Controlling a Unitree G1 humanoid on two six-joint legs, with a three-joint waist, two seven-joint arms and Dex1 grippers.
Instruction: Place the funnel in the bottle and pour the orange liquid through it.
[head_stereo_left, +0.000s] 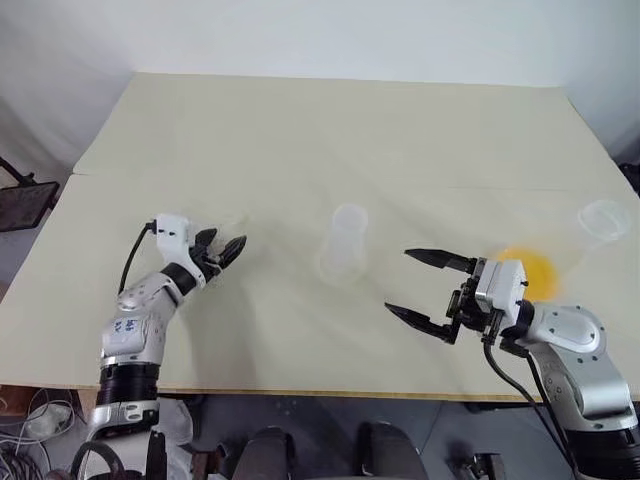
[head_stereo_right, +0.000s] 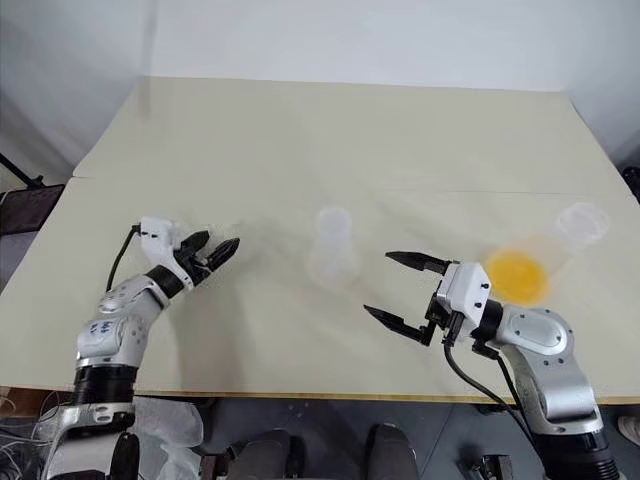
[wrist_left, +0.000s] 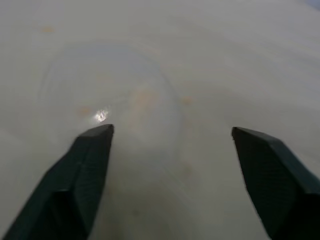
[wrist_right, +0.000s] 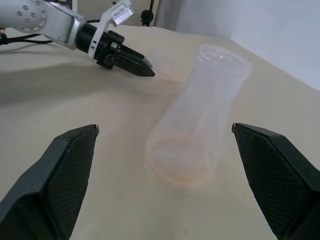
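Observation:
The funnel (wrist_left: 107, 95) is a clear round cone lying on the table just ahead of my left gripper (head_stereo_left: 226, 248), partly between its fingertips. That gripper is open, with its fingers apart and level near the table's left side. The bottle (head_stereo_left: 345, 240) stands upright at mid-table, clear and apparently empty. My right gripper (head_stereo_left: 400, 282) is wide open, aimed at the bottle from the right, and the bottle (wrist_right: 200, 120) shows between its fingers without touching them. The orange liquid (head_stereo_left: 532, 270) sits in a clear round-bodied vessel just behind my right hand.
The vessel's clear rimmed mouth (head_stereo_left: 605, 218) points toward the far right, close to the table's right edge (head_stereo_left: 600, 150). A bare stretch of cream table (head_stereo_left: 330, 130) lies beyond the bottle. A dark stand (head_stereo_left: 22, 200) is off the table's left side.

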